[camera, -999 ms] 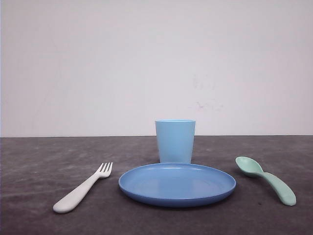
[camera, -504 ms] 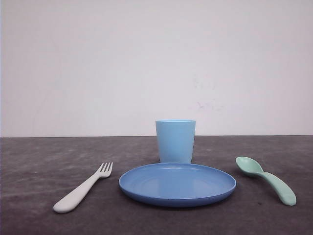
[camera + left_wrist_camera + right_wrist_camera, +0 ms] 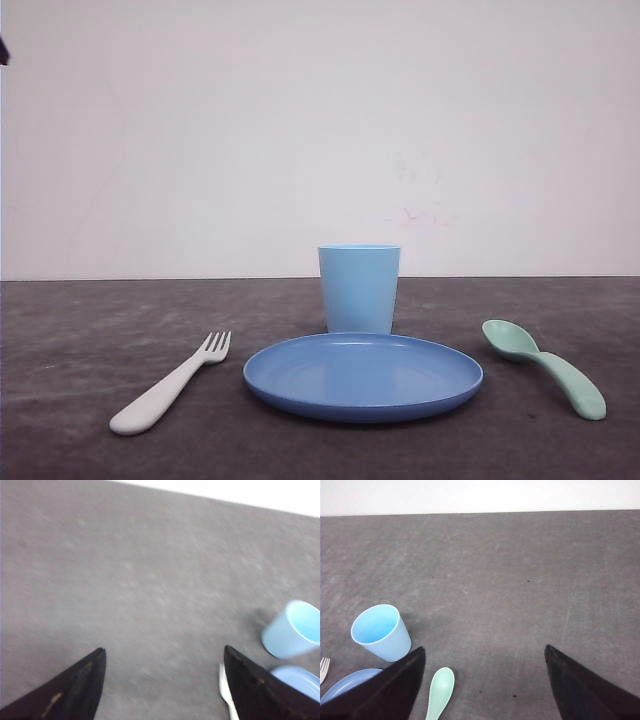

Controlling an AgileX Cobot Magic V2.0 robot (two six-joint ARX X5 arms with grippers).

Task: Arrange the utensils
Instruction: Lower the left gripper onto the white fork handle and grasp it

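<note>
Meanwhile, nothing on the table [image 3: 80, 330] has been moved: the fork [image 3: 170, 385] is left of the plate [image 3: 362, 376], the spoon [image 3: 545, 365] right. Both grippers' jaws are spread apart, empty; no utensil has been grasped.

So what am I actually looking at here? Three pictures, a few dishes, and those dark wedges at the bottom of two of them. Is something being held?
It is a robot with two arms, seen through three cameras at one moment. The front view looks forward over a dark table. There a white fork lies on the robot's left of a blue plate, a mint-green spoon lies on its right, and a light blue cup stands upright behind the plate.

The other two cameras sit on the arms' wrists. The dark wedges are the two fingers of each end effector: the left end effector and the right end effector. Both are spread wide over the table, with nothing between the fingers, so nothing is held. The job is to tidy the fork and spoon, and neither has been touched yet.
</note>
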